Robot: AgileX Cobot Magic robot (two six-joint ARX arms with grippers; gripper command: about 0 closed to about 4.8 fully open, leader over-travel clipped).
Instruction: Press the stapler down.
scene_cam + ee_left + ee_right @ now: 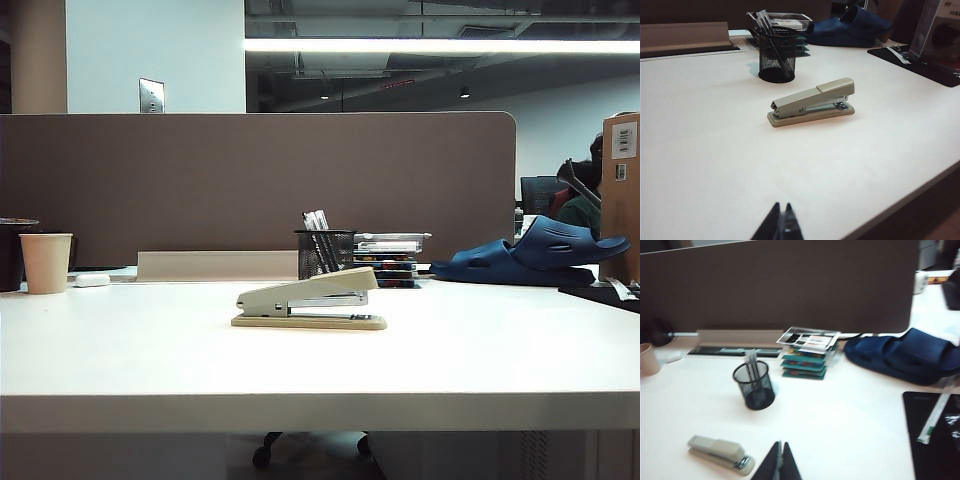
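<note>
stapler [309, 299] sits untouched on the desk [150, 350], at 12 o'clock from my left end effector [782, 220]. both it and the right end effector [781, 460] are pressed together, well apart from it; i judge approach comes next.

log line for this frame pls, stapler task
stage: pre-contact | stapler: on table, top arm raised, untouched | left gripper: shut, short of stapler | right gripper: shut, beside stapler, apart
</note>
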